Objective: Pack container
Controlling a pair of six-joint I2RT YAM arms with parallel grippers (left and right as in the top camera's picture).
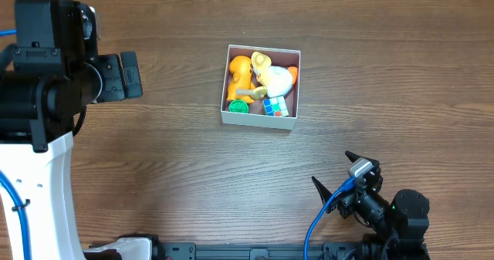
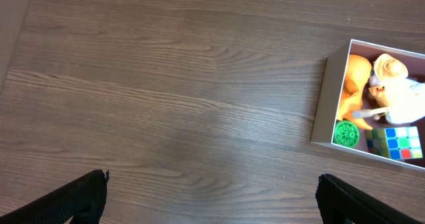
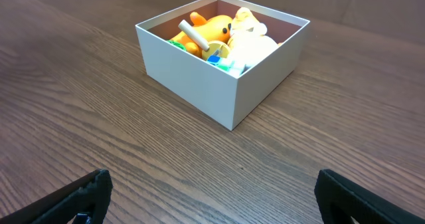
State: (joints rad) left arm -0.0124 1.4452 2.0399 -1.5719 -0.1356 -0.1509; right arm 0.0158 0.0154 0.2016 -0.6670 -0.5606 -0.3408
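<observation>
Your container [image 1: 260, 121] sits just toward 12 o'clock from centre, holding an orange toy [image 1: 241, 79], green disc [image 1: 238, 106] and colour cube [image 1: 275, 106]. Left gripper [image 2: 211, 181] at 10 o'clock, right gripper [image 1: 332, 168] at 5, both spread wide.

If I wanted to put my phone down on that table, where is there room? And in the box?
The table lies bare between the left gripper and the container, and between the container's near wall and the right gripper. Inside is crowded: toys cover most of its floor.
</observation>
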